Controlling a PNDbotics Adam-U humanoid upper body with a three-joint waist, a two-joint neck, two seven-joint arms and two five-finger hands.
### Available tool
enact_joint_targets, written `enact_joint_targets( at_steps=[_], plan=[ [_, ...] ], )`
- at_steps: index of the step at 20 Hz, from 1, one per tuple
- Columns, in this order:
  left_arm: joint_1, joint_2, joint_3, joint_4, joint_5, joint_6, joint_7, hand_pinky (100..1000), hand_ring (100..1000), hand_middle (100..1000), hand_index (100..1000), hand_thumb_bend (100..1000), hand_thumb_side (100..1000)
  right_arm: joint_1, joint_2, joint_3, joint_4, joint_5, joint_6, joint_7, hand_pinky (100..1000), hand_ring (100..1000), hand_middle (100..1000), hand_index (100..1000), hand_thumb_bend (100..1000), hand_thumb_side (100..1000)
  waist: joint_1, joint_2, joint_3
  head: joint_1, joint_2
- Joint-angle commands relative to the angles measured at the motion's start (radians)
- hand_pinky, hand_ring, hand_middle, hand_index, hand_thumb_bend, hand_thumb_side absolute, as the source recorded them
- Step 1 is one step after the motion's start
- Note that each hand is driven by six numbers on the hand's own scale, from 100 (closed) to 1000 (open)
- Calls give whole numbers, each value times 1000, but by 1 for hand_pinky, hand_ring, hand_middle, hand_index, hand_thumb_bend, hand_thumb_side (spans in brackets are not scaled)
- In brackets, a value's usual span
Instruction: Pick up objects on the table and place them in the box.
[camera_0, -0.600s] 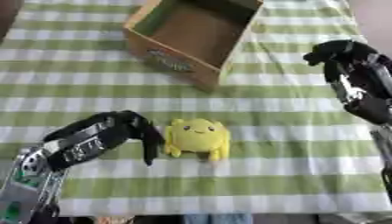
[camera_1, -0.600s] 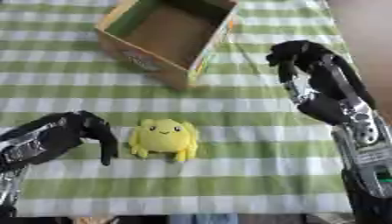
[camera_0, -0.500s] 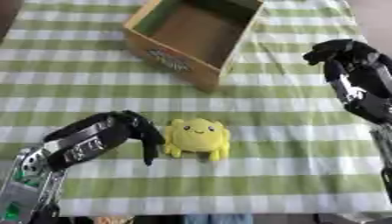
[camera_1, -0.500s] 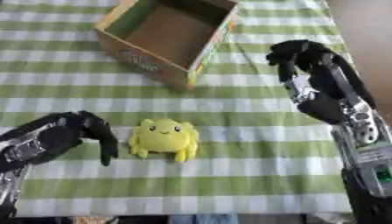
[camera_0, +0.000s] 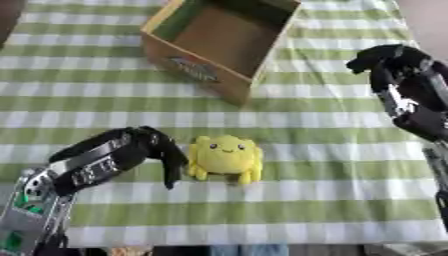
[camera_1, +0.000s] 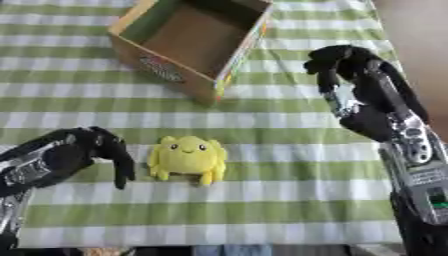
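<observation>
A yellow plush toy (camera_0: 227, 157) with a smiling face lies on the green-checked cloth, in front of the box. My left hand (camera_0: 140, 150) hangs just left of the toy, fingers bent downward and spread, close beside it but holding nothing. An open cardboard box (camera_0: 224, 42) stands at the back, its inside bare. My right hand (camera_1: 350, 75) hovers at the right, level with the box's near corner, fingers curled and holding nothing.
The green and white checked tablecloth (camera_0: 306, 200) covers the whole table. The table's near edge (camera_0: 262, 247) runs along the bottom of the view. Bare floor shows at the top right.
The left hand has not moved. The right hand and the toy have not moved.
</observation>
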Motion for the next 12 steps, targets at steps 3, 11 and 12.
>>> enact_joint_targets(
  at_steps=[3,11,12],
  plan=[
    [-15,16,2,-24,12,3,0,612,502,473,748,208,1000,-6,-12,-10,-26,-3,7,-18,768,717,555,752,100,543,0,-20,-1,0,1],
    [-46,94,4,-50,41,-70,18,627,564,516,789,129,1000,-5,-17,-22,-47,35,12,-58,768,720,559,753,100,536,5,-22,-11,1,3],
    [-52,109,6,-50,43,-92,25,632,573,527,789,108,1000,-5,-18,-22,-51,39,10,-62,768,720,559,753,100,537,6,-23,-12,0,4]
  ],
)
